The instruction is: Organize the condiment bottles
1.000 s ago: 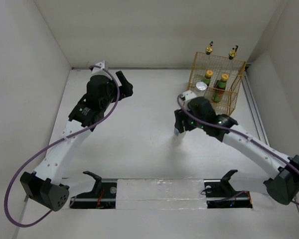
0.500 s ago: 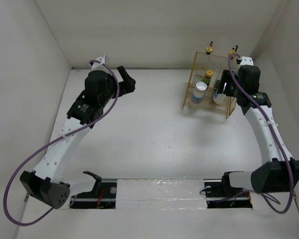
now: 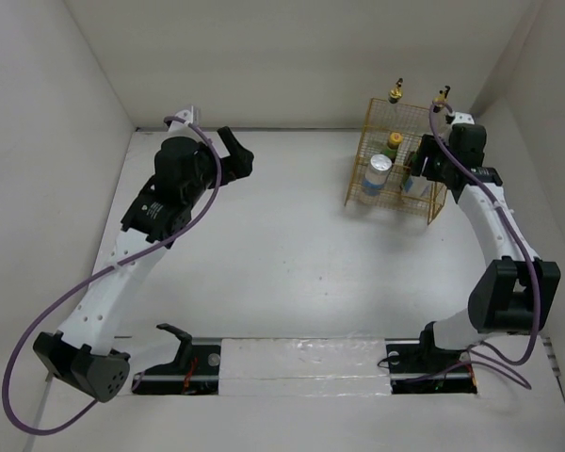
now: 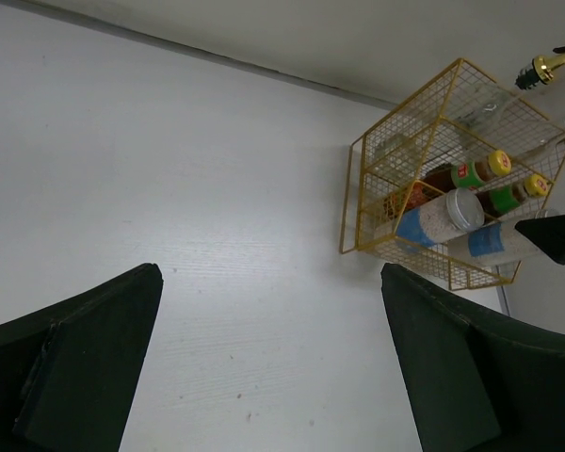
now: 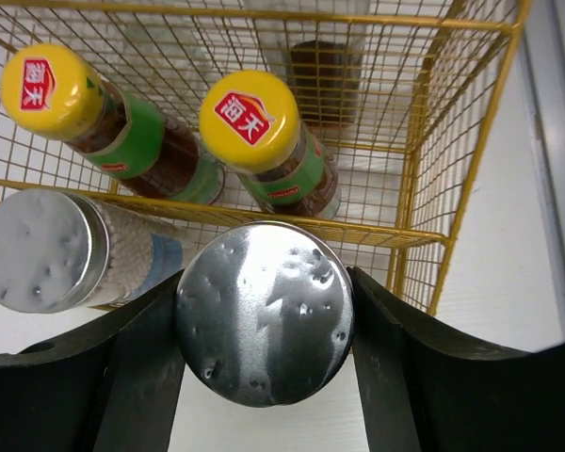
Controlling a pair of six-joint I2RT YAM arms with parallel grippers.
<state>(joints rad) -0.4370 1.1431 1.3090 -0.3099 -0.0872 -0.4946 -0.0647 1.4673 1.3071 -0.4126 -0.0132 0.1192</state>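
Right gripper (image 5: 264, 363): jaws closed on a silver-topped shaker (image 5: 264, 306) at the front of the gold wire rack (image 5: 457, 141). It stands just beside the second shaker (image 5: 42, 250), with two yellow-capped sauce bottles (image 5: 250, 122) in the row behind. Left gripper (image 4: 273, 377): jaws wide, nothing between them, above the bare surface (image 4: 169, 188), well apart from the rack.

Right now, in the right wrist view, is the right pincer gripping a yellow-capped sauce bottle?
No: the right pincer clasps a silver-topped shaker; both yellow-capped sauce bottles stand in the wire rack behind it.
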